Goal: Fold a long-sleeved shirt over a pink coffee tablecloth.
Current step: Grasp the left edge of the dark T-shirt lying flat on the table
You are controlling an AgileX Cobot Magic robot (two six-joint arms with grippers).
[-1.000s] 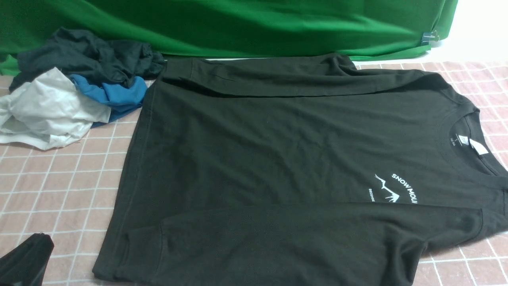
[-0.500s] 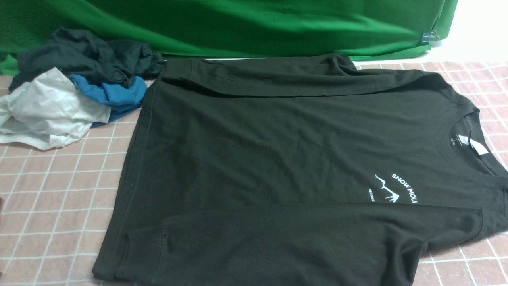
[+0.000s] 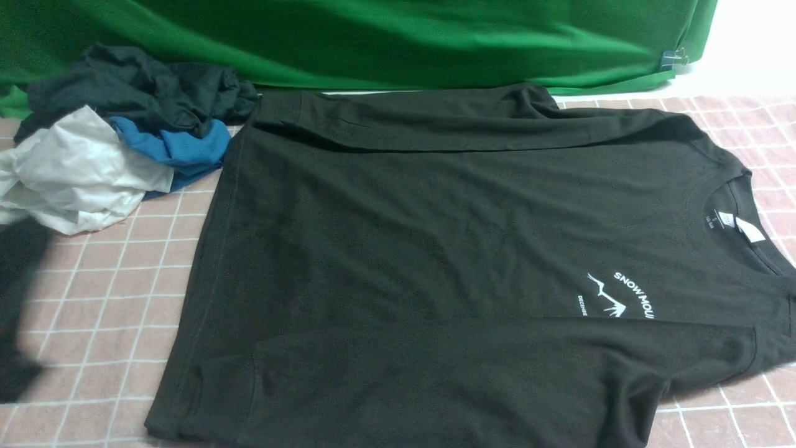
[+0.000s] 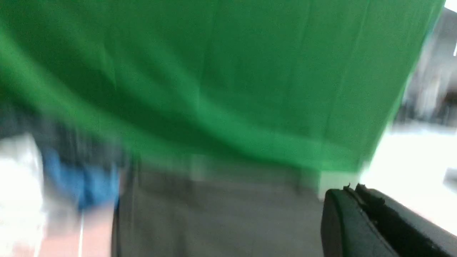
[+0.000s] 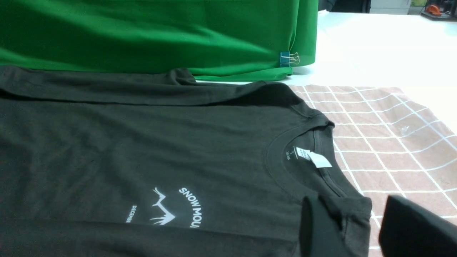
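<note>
Front view, shirt: the large black long-sleeved shirt (image 3: 435,236) lies flat on the pinkish-brown white-gridded tablecloth (image 3: 93,298) with both sleeves folded across the body. Its collar points right, and the frame cuts off its near hem.
Front view, edge: the left arm (image 3: 15,305) is only a dark smear, so I can't make out its fingers.
Left wrist view: everything is blurred. The left gripper (image 4: 351,189) has its fingers clenched together, empty, in the air.
Right wrist view: the right gripper (image 5: 351,214) has its fingers (image 5: 321,228) parted and released at the shirt's shoulder edge. The chest print is cut short at "SNOW MOU".
</note>
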